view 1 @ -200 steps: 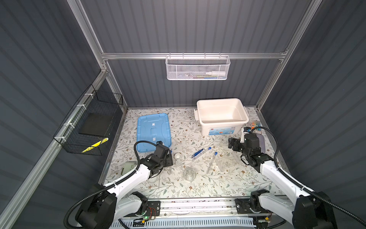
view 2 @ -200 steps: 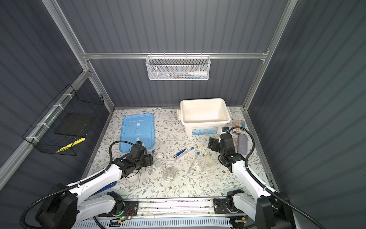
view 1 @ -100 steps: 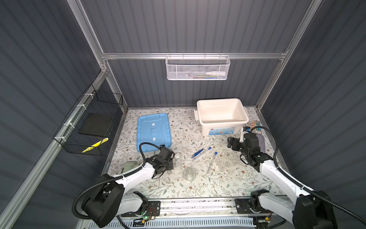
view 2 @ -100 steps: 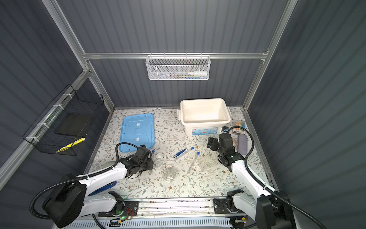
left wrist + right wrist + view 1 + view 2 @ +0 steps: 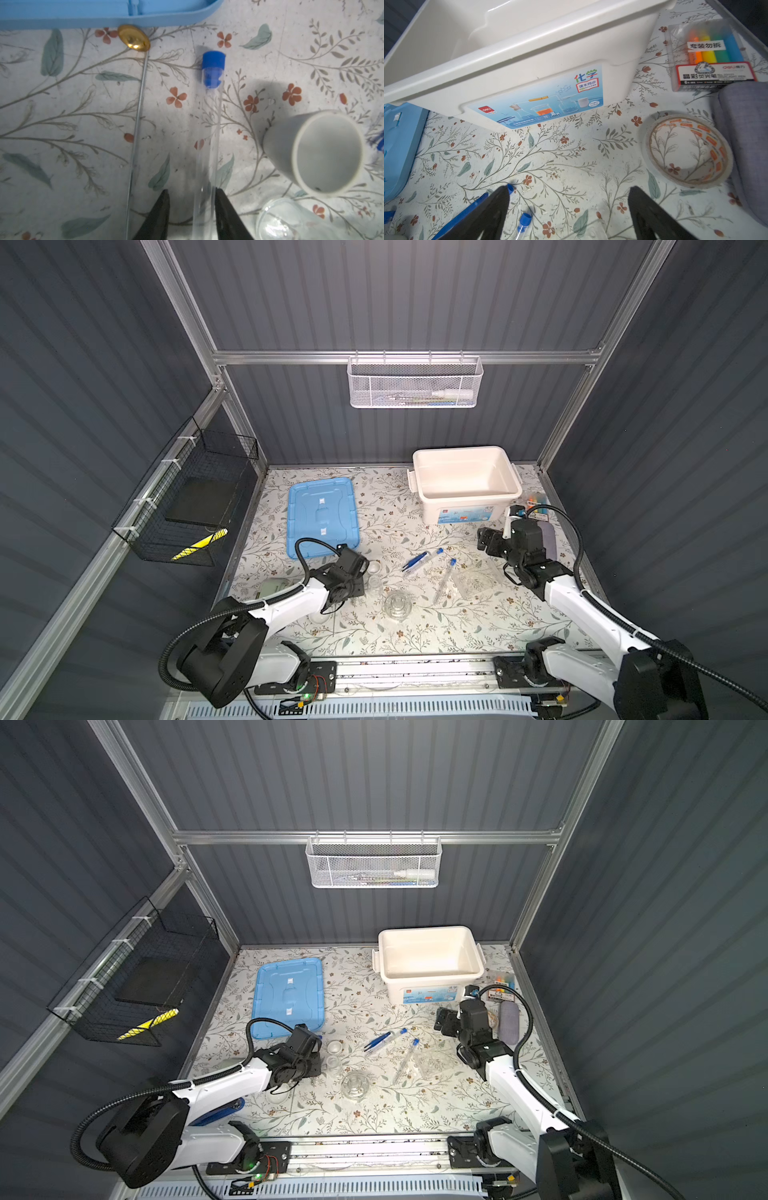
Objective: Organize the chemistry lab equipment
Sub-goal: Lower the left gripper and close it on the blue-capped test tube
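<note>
Left wrist view looks down past the left gripper [image 5: 191,189] at a clear test tube [image 5: 207,135] with a blue cap, lying flat on the flowered mat [image 5: 62,108]. The two black fingers stand narrow on either side of the glass, one against it and one just off it, so the tube is straddled, not clamped. A thin brass-tipped rod [image 5: 136,128] lies near on one side, a small white cup [image 5: 324,151] and a clear glass dish [image 5: 276,220] on the other. In both top views this arm reaches from the lower left of the frame, elbow folded and wrist tipped down, just below the blue lid [image 5: 322,514]. At centre lie a stoppered glass dish [image 5: 397,605], blue tweezers [image 5: 414,563], a second tube [image 5: 433,553] and a third tube [image 5: 444,585]. At upper right the white storage box [image 5: 469,495] looks empty. The right gripper [image 5: 570,188] hangs over bare mat in front of the box, fingers spread wide and holding nothing, on an arm stretched from the lower right. The step in hand seems to be picking up the first tube. Next comes a gentle squeeze on round, slippery glass, a level lift, and a carry rightward to the box.
</note>
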`<move>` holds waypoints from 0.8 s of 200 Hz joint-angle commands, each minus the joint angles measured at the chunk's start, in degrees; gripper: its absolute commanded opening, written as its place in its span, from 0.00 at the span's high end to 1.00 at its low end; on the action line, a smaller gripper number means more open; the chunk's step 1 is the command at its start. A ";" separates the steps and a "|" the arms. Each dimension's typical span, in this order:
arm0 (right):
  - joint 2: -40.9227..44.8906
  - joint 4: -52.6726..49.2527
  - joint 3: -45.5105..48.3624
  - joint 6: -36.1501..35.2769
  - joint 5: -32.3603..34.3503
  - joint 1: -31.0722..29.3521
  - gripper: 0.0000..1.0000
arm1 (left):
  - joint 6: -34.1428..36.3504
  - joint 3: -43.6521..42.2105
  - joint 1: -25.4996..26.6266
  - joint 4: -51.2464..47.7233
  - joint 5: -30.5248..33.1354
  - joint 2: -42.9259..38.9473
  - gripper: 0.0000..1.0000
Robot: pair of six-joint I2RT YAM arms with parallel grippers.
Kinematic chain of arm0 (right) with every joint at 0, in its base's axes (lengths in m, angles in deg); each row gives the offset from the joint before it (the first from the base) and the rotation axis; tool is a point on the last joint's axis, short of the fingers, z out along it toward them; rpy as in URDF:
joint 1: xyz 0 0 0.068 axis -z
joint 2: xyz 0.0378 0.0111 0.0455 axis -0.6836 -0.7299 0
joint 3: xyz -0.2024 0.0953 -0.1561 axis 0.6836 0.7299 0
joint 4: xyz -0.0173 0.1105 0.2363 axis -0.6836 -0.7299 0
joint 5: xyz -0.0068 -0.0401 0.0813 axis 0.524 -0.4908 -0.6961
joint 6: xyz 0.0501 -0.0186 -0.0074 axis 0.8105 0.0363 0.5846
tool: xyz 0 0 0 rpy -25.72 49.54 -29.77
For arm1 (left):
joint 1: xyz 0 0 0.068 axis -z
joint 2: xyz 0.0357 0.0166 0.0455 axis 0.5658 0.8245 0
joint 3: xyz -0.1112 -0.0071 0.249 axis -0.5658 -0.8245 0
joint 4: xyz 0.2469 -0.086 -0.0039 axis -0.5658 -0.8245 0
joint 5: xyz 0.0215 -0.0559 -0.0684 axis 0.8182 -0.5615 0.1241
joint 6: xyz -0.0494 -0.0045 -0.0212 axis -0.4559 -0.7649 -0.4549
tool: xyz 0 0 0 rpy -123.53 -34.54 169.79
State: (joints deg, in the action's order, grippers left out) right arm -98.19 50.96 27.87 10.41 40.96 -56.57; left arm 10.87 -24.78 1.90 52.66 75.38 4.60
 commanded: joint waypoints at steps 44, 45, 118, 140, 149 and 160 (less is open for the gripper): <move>-1.84 -2.92 -1.29 -0.45 2.69 -0.32 0.01 | -0.33 3.16 0.38 -7.10 4.16 1.76 0.67; -1.86 -3.12 -1.41 -0.49 2.83 -0.29 0.01 | -0.32 3.17 0.38 -7.14 4.23 1.78 0.68; -3.38 -6.31 -2.85 -2.02 3.94 -0.43 0.01 | -0.68 2.31 0.45 -4.87 2.66 1.79 0.73; -3.17 -6.84 -2.75 -2.11 3.66 -0.44 0.01 | -0.33 1.91 0.46 -3.63 1.57 2.06 0.77; -3.36 -7.23 -2.90 -2.12 3.29 -0.43 0.01 | -0.30 1.91 0.47 -3.42 1.30 2.23 0.80; -3.63 -7.59 -3.14 -1.95 2.97 -0.43 0.01 | -0.16 1.87 0.47 -3.16 1.13 2.28 0.81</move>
State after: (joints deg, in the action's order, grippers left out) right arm -101.88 45.50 25.57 8.84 43.69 -56.75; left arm 10.85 -22.92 1.99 48.74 77.74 5.93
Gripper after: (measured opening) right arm 0.989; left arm 0.204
